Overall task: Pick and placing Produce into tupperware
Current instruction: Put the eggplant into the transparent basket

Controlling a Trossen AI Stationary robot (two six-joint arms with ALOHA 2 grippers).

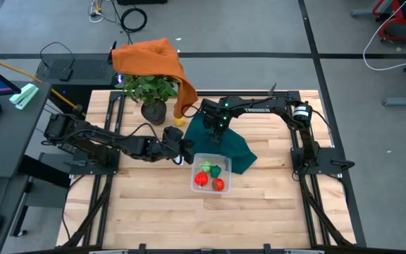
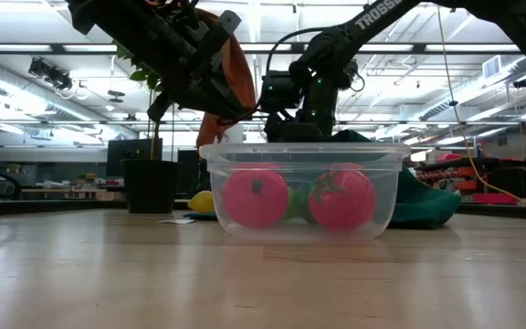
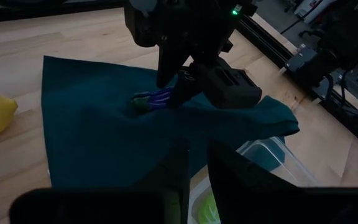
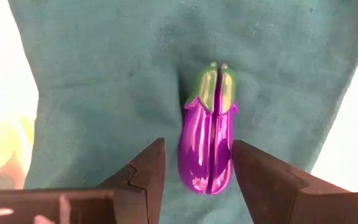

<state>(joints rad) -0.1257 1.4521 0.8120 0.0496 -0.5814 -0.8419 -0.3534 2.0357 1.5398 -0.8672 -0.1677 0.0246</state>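
A purple toy eggplant (image 4: 207, 149) with a green cap lies on its side on the dark teal cloth (image 1: 237, 152). My right gripper (image 4: 199, 143) points down over it, open, one finger on each side of its rounded end. The clear tupperware (image 1: 194, 185) stands on the table just near of the cloth. It holds two red pieces (image 1: 201, 179) and two green ones (image 1: 212, 169). My left gripper (image 1: 187, 152) hovers shut and holds nothing, above the tupperware's far left corner. A yellow lemon (image 1: 180, 121) lies on the wood by the plant pot.
A potted plant (image 1: 150, 95) with an orange cloth (image 1: 154, 60) draped behind it stands at the table's far side, left of the teal cloth. Bare wood (image 1: 154, 212) stretches toward the near edge. Black frame rails (image 1: 309, 176) run along both sides.
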